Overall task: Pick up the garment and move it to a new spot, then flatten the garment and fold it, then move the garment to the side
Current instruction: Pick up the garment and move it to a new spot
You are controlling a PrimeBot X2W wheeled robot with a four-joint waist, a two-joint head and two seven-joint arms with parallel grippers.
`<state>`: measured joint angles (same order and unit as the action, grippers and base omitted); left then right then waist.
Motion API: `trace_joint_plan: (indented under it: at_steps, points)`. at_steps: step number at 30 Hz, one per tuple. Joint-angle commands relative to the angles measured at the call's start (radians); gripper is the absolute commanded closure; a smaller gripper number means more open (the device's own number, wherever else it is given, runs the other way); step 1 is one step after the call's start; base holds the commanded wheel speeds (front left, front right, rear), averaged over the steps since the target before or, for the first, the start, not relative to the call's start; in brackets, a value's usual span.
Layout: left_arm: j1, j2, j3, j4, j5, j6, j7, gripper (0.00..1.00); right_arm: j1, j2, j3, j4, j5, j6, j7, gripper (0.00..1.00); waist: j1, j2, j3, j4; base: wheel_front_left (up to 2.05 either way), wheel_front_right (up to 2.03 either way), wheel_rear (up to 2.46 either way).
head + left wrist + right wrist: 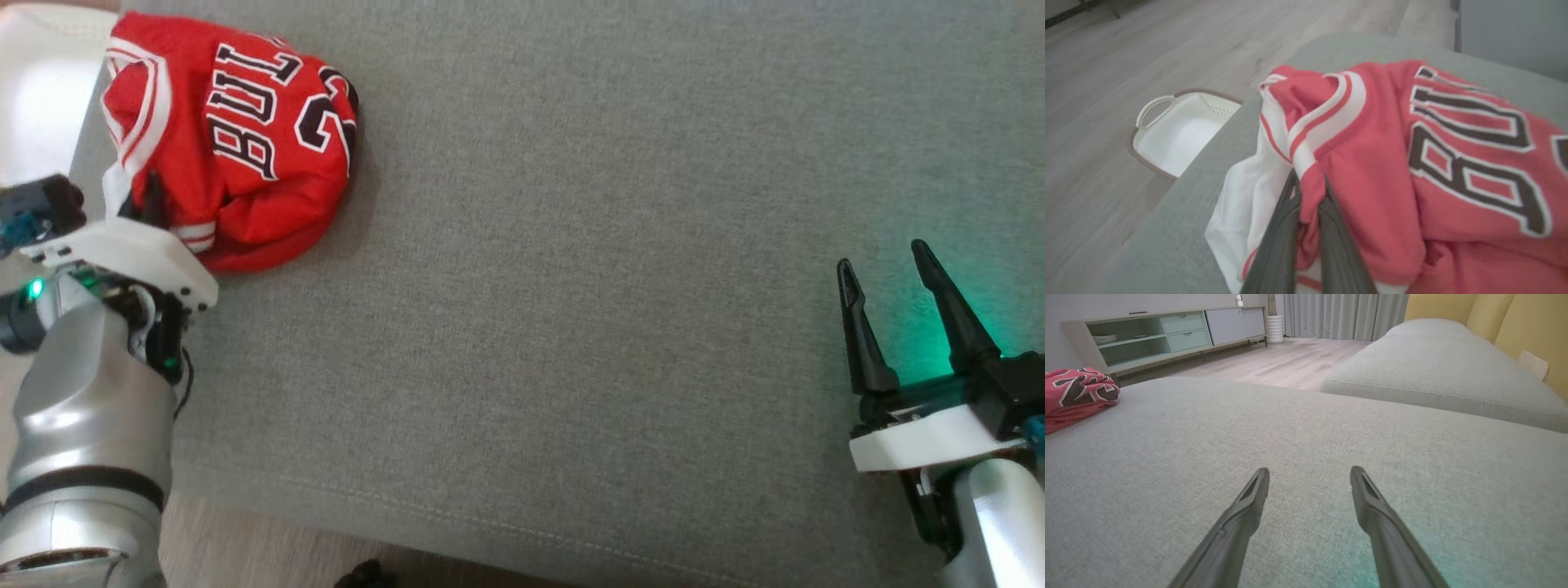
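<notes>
A grey upholstered seat (pixel 571 286) spread across the head view's centre. At the left of the left wrist view, a white laundry basket (pixel 1167 143) stood on wooden floor (pixel 1106 61). A pale-green sideboard (pixel 1167 335), grey curtains (pixel 1343 314) and yellow cushions (pixel 1515 330) lined the top of the right wrist view.

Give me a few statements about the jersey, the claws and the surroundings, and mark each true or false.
1. The left claw is shut on a fold of the red basketball jersey. True.
2. The right claw grips the jersey as well. False: it is open over the bare grey cushion, well apart from the jersey.
3. The jersey lies spread flat. False: it is bunched in a heap near the cushion's left edge.
4. A white basket stands on the floor beside the cushion. True.
</notes>
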<state>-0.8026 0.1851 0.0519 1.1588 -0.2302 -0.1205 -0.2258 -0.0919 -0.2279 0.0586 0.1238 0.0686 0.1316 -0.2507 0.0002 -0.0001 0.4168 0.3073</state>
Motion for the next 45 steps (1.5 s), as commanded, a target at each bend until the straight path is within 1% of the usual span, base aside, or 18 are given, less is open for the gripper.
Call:
trace_joint_plan:
  at_steps: [1, 4, 8, 12, 15, 18, 21, 25, 26, 27, 28, 29, 30, 31, 35, 38, 40, 45]
  points:
    - [-0.03, 0.061, 0.012, -0.039, 0.01, -0.002, -0.022, 1.0, -0.004, 0.002, 0.018, -0.027, -0.008, -0.001, -0.011, 0.0, -0.0002, 0.0001, -0.025, -0.009, 0.0, 0.0, 0.0]
    - [-0.034, 0.082, -0.005, -0.118, 0.032, -0.001, -0.034, 1.0, -0.006, 0.027, 0.026, -0.016, -0.001, -0.001, -0.011, 0.0, -0.0002, 0.0001, -0.075, -0.027, 0.0, 0.0, 0.0]
    - [0.004, 0.105, -0.003, -0.358, 0.071, 0.021, -0.035, 1.0, -0.007, 0.074, 0.041, 0.005, 0.012, -0.001, -0.011, 0.0, -0.0002, 0.0001, -0.166, -0.067, 0.0, 0.0, 0.0]
    - [0.043, 0.128, -0.027, -0.549, 0.112, 0.015, -0.036, 1.0, 0.001, 0.111, 0.071, 0.029, 0.025, -0.001, -0.011, 0.0, -0.0002, 0.0001, -0.265, -0.128, 0.0, 0.0, 0.0]
    - [0.054, 0.151, -0.064, -0.632, 0.135, 0.006, -0.036, 1.0, 0.009, 0.131, 0.082, 0.043, 0.035, -0.001, -0.011, 0.0, -0.0002, 0.0001, -0.342, -0.183, 0.0, 0.0, 0.0]
    - [0.047, 0.161, -0.108, -0.691, 0.143, -0.001, -0.026, 1.0, 0.024, 0.146, 0.088, 0.052, 0.046, -0.001, -0.011, 0.0, -0.0002, 0.0001, -0.414, -0.238, 0.0, 0.0, 0.0]
    - [0.027, 0.17, -0.145, -0.745, 0.138, -0.005, 0.008, 1.0, 0.033, 0.158, 0.084, 0.045, 0.066, -0.001, -0.011, 0.0, -0.0002, 0.0001, -0.449, -0.291, 0.0, 0.0, 0.0]
    - [-0.002, 0.178, -0.186, -0.79, 0.125, -0.008, 0.05, 1.0, 0.022, 0.166, 0.092, 0.029, 0.073, -0.001, -0.011, 0.0, -0.0002, 0.0001, -0.479, -0.374, 0.0, 0.0, 0.0]
    - [-0.012, 0.176, -0.198, -0.799, 0.121, -0.008, 0.057, 1.0, 0.02, 0.167, 0.09, 0.023, 0.074, -0.001, -0.011, 0.0, -0.0002, 0.0001, -0.484, -0.39, 0.0, 0.0, 0.0]
    - [-0.034, 0.17, -0.225, -0.81, 0.114, -0.009, 0.07, 1.0, 0.018, 0.169, 0.092, 0.014, 0.08, -0.001, -0.011, 0.0, -0.0002, 0.0001, -0.492, -0.423, 0.0, 0.0, 0.0]
    - [-0.034, 0.17, -0.225, -0.81, 0.114, -0.009, 0.07, 1.0, 0.018, 0.169, 0.092, 0.014, 0.08, -0.001, -0.011, 0.0, -0.0002, 0.0001, -0.492, -0.423, 0.0, 0.0, 0.0]
    - [-0.06, 0.165, -0.25, -0.817, 0.112, -0.009, 0.074, 1.0, 0.018, 0.171, 0.099, 0.008, 0.085, -0.001, -0.011, 0.0, -0.0002, 0.0001, -0.499, -0.455, 0.0, 0.0, 0.0]
    - [-0.073, 0.161, -0.262, -0.817, 0.11, -0.009, 0.078, 1.0, 0.018, 0.171, 0.102, 0.007, 0.086, -0.001, -0.011, 0.0, -0.0002, 0.0001, -0.502, -0.471, 0.0, 0.0, 0.0]
    - [-0.073, 0.161, -0.262, -0.817, 0.11, -0.009, 0.078, 1.0, 0.018, 0.171, 0.102, 0.007, 0.086, -0.001, -0.011, 0.0, -0.0002, 0.0001, -0.502, -0.471, 0.0, 0.0, 0.0]
    - [-0.126, 0.144, -0.304, -0.809, 0.102, -0.01, 0.089, 1.0, 0.019, 0.171, 0.096, 0.006, 0.088, -0.001, -0.011, 0.0, -0.0002, 0.0001, -0.509, -0.526, 0.0, 0.0, 0.0]
    - [-0.14, 0.136, -0.333, -0.787, 0.098, -0.01, 0.091, 1.0, 0.02, 0.169, 0.109, 0.011, 0.089, -0.001, -0.011, 0.0, -0.0002, 0.0001, -0.513, -0.569, 0.0, 0.0, 0.0]
    - [-0.124, 0.126, -0.359, -0.767, 0.092, -0.01, 0.088, 1.0, 0.024, 0.167, 0.119, 0.012, 0.092, -0.001, -0.011, 0.0, -0.0002, 0.0001, -0.511, -0.591, 0.0, 0.0, 0.0]
    - [-0.039, 0.076, -0.446, -0.702, 0.075, -0.01, 0.063, 1.0, 0.032, 0.162, 0.12, 0.005, 0.096, -0.001, -0.011, 0.0, -0.0002, 0.0001, -0.481, -0.616, 0.0, 0.0, 0.0]
